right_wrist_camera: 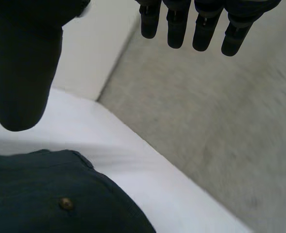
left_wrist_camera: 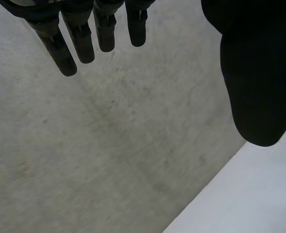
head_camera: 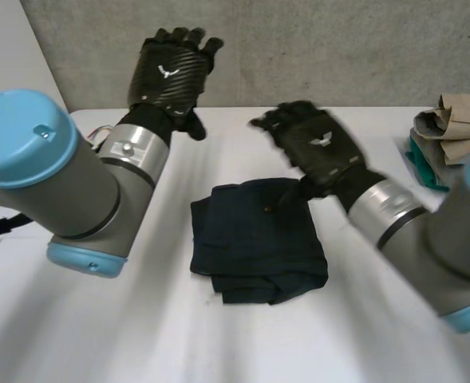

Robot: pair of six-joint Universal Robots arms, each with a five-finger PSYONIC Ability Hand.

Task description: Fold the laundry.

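A dark navy garment lies folded into a rough square on the white table, a small button showing on it. My right hand hovers above the garment's far right corner, fingers straight, thumb apart, holding nothing. My left hand is raised high at the far left of the garment, well clear of it, fingers straight and spread, thumb apart, empty.
A pile of beige and teal clothes sits at the table's far right edge. A grey concrete wall runs behind the table. Bare tabletop lies in front of and left of the garment.
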